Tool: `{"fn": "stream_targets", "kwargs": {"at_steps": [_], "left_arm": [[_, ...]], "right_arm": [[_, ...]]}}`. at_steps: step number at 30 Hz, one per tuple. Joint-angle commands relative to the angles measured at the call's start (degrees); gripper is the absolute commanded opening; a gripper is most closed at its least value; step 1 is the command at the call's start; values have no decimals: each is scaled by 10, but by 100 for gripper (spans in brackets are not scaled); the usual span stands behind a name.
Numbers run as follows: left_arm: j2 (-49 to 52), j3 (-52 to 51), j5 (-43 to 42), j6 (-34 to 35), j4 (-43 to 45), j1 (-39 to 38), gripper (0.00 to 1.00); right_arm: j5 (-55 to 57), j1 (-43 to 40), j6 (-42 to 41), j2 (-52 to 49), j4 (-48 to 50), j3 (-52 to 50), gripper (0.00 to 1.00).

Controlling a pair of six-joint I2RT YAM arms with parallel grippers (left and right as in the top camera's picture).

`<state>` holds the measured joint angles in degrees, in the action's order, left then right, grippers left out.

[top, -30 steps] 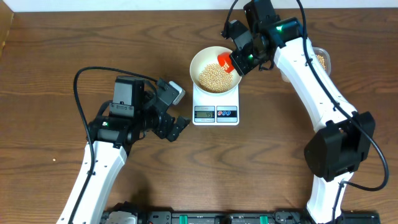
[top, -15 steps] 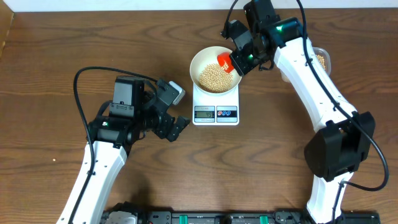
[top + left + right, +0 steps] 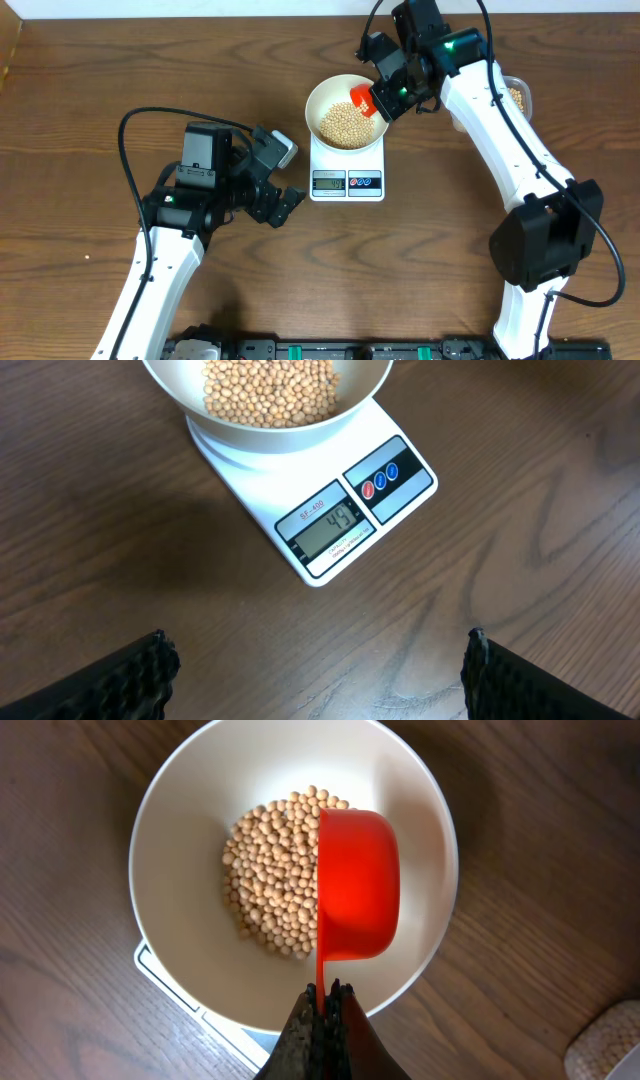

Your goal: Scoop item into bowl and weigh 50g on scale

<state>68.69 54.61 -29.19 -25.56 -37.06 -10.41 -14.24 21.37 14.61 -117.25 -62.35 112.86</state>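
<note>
One red scoop [image 3: 355, 885] over bowl [image 3: 185, 965] in tight right tool [image 3: 322, 1005]; left tool [image 3: 315, 665] wide, empty.

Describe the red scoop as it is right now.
The red scoop looks like glossy plastic: a round cup on a thin straight handle. The right gripper is shut on the handle's end. The cup shows no beans and hangs over the white bowl, at the bean pile edge; contact can't be told.

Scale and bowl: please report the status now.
Right gripper shut on red scoop over bowl. Left gripper open, empty. Beans in bowl on scale, display seems 49. Nothing in the way.
</note>
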Motion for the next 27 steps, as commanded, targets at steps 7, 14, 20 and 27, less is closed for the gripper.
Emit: {"fn": "stream_targets", "kwargs": {"at_steps": [7,14,20,27], "left_arm": [[2,-2,3,-5,-1,-2,93],[2,-2,3,-5,-1,-2,93],[2,-2,3,-5,-1,-2,93],[2,-2,3,-5,-1,-2,93]], "right_arm": [[17,4,16,19,-3,13,1],[24,8,17,19,-3,13,1],[30,9,17,19,-3,13,1],[32,9,17,19,-3,13,1]]}}
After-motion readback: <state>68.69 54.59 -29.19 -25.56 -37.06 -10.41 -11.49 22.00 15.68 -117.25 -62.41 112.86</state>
